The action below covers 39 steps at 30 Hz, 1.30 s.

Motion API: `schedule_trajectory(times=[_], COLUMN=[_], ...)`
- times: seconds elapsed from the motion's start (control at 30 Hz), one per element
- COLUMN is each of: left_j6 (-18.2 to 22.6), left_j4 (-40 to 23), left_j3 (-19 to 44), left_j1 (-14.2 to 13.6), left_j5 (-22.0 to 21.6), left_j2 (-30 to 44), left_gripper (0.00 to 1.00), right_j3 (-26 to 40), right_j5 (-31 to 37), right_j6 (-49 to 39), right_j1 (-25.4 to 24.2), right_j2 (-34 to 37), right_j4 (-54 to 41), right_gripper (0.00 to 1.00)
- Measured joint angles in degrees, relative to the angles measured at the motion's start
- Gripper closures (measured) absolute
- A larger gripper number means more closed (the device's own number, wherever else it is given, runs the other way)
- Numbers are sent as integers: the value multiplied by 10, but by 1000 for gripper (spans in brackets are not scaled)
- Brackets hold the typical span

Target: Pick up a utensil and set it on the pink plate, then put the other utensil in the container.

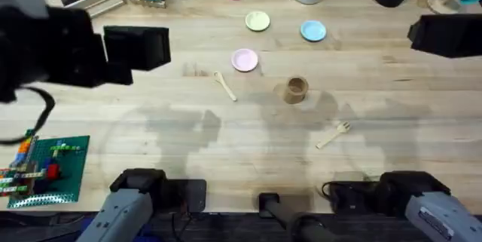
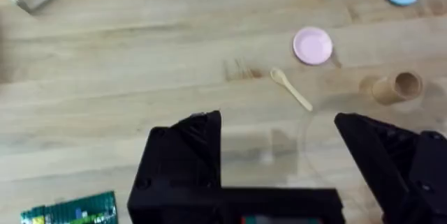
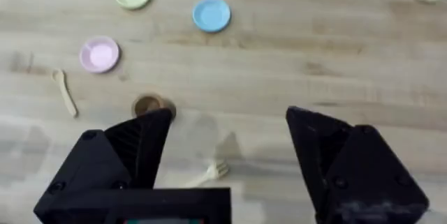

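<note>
Both arms raised high: left gripper (image 2: 279,175) and right gripper (image 3: 227,161) spread wide, holding nothing. Small pale wooden spoon (image 1: 224,86) mid-frame, just below small round pink plate (image 1: 245,60). Wooden fork (image 1: 334,134) lower right of tan wooden cup (image 1: 296,90).

Pale wooden table (image 1: 392,99): matt, visible grain. Small pale wooden spoon (image 1: 224,86), pale wooden fork (image 1: 334,134) and tan-brown wooden cylindrical cup (image 1: 296,89): unvarnished, matt. Small round pink plate (image 1: 245,60): smooth, plastic-looking.

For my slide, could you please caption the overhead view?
Wooden spoon beside pink plate; fork near wooden cup.
</note>
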Motion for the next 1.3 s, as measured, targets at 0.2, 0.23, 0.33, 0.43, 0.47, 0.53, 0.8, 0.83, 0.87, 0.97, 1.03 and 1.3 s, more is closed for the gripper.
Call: schedule_trajectory(times=[0.2,0.23,0.33,0.43,0.47,0.53,0.8,0.83,0.87,0.97,1.03,1.3], left_j6=[0,0,0,0,0,0,-36,-49,-64,-106,-130,-190], left_j4=[-34,-34,-37,-41,-41,-41,-26,-28,-32,-49,-58,-76], left_j3=[39,41,44,44,44,44,62,63,63,64,64,64], left_j1=[0,0,0,0,0,0,0,0,0,0,0,-30], left_j5=[22,27,36,43,43,44,43,42,40,38,38,35], left_j2=[58,62,64,64,64,64,64,65,67,81,100,190], left_gripper=[6,6,6,6,6,6,6,6,6,6,6,5], right_j3=[46,50,53,53,53,54,55,55,55,55,55,55], right_j5=[0,0,0,0,0,0,0,0,0,0,0,0], right_j6=[-1,-1,-1,-1,-1,-1,-1,-1,-1,-1,-1,-1], right_j1=[0,0,0,0,0,0,0,0,0,0,0,0], right_j2=[56,61,73,78,79,79,79,79,79,79,79,79], right_j4=[-58,-63,-64,-59,-59,-59,-61,-63,-65,-77,-84,-92], right_gripper=[3,3,3,3,3,3,4,3,3,3,3,3])
